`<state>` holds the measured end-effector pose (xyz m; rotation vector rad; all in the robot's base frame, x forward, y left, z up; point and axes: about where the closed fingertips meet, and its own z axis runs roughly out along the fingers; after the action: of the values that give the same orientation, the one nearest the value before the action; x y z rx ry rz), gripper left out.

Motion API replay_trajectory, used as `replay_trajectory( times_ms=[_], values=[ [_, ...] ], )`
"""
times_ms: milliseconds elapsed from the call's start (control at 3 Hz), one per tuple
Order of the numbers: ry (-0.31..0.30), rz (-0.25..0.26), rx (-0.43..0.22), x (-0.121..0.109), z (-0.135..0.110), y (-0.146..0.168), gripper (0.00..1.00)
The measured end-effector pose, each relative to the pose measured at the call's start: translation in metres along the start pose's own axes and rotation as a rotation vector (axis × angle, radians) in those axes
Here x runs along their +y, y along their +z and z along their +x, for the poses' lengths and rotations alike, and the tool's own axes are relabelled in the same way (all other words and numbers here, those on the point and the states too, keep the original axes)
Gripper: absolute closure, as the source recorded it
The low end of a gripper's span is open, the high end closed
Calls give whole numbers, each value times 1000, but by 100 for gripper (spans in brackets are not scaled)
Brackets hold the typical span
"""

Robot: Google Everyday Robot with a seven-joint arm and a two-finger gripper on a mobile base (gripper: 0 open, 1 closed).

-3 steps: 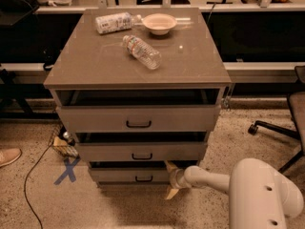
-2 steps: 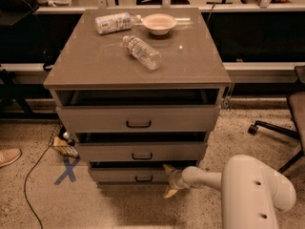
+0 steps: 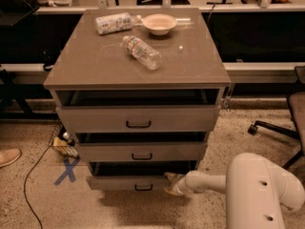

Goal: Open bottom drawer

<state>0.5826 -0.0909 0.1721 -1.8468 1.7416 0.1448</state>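
The arm reaches in low and level, gripper (image 3: 169,183) spread against the bottom drawer (image 3: 125,183).

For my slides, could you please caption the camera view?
The gripper sits at the right end of the bottom drawer, lowest of three in the cabinet.

The gripper (image 3: 172,184) sits at the right end of the bottom drawer (image 3: 125,183), whose inside is lost in shadow. The view's edges cut off the white arm (image 3: 259,190) below, a chair (image 3: 274,127) at right, a shoe (image 3: 7,157) at left.
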Motion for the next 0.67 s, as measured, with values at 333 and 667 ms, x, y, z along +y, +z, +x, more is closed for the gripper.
replay_trajectory(
  times_ms=[333, 667],
  values=[
    [0, 0, 0, -3, -3, -6, 95],
    [0, 0, 0, -4, -5, -9, 100]
  ],
)
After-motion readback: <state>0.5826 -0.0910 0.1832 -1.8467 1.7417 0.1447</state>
